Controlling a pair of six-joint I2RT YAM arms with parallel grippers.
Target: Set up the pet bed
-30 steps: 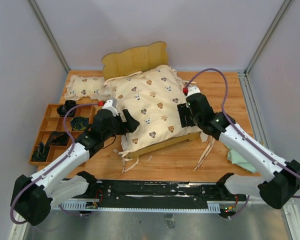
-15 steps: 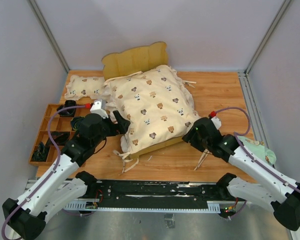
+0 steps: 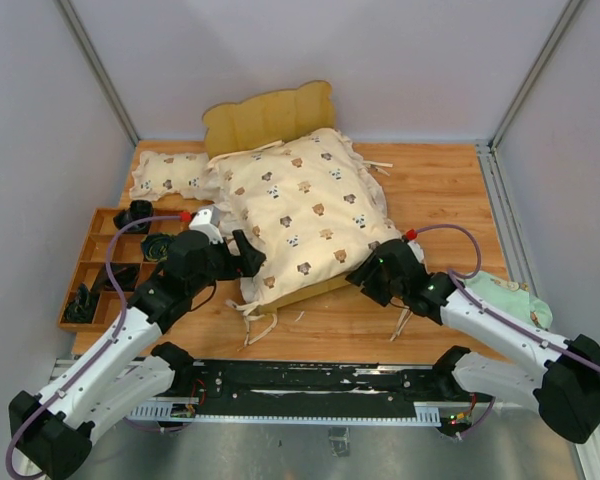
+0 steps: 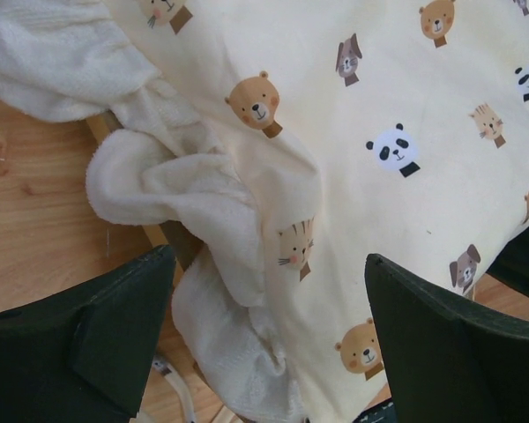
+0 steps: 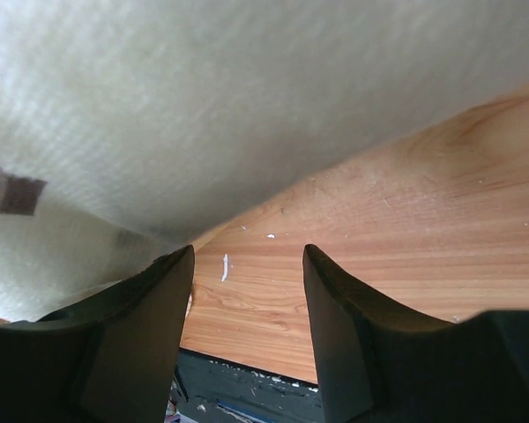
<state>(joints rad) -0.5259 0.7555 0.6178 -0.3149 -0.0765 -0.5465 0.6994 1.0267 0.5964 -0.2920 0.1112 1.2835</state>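
Nearest, the left pincer is raised at the near left corner of the bed, its fingers spread wide with nothing between them; just past them the quilt bunches, its white ruffled edge spilling over a sliver of wooden rail. Across from it, the right pincer is also apart and empty, down close to the counter at the bed's near right corner, with the quilt's pale underside overhanging it. Loose cloth ties trail on the wood beside that arm, and a green cloth lies near the counter's right edge. Further back the bed stands mid-counter, slightly angled, the animal-print quilt heaped over it and hiding most of it. Left of it sits a wooden tray holding dark items. Beyond the tray a small matching pillow lies on the counter, touching the quilt's far left corner, and farthest back the bed's wavy head end rises above the quilt
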